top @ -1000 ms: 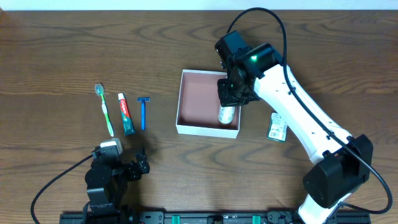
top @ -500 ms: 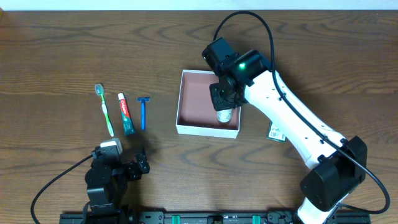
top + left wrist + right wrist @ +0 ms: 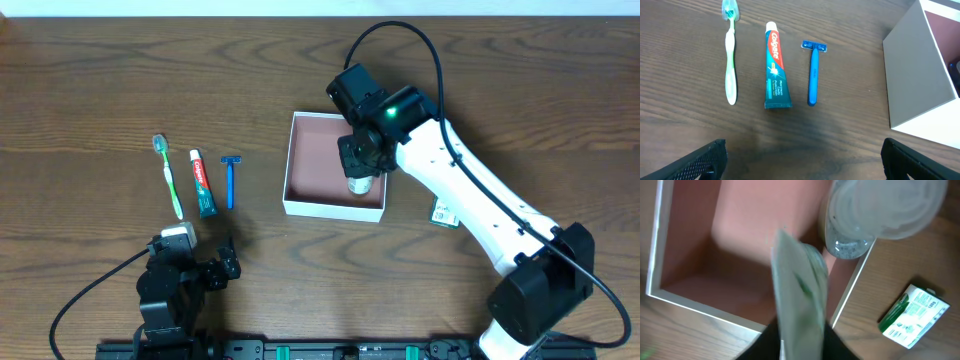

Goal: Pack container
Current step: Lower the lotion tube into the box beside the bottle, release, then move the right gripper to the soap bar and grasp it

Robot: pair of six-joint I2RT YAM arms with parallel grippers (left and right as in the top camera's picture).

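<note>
The container [image 3: 305, 150], a square white-walled box with a reddish-brown inside, sits at the table's middle. It also shows in the right wrist view [image 3: 735, 245] and at the right edge of the left wrist view [image 3: 915, 80]. My right gripper [image 3: 360, 158] hangs over its right side. In the right wrist view the gripper [image 3: 802, 335] is opening around a blurred pale white-green tube-like item [image 3: 800, 290] above the box floor. A clear bottle [image 3: 875, 215] sits by the container's right wall. My left gripper [image 3: 195, 268] is open and empty near the front edge.
A green toothbrush [image 3: 168, 177], a toothpaste tube [image 3: 203, 184] and a blue razor [image 3: 231, 180] lie side by side left of the container. They also show in the left wrist view. A green-and-white small box [image 3: 445, 207] lies on the table right of the container.
My right arm has shifted left, bringing the gripper and its held item further over the container's inside. In the last half second it barely moved. The left arm is still.
</note>
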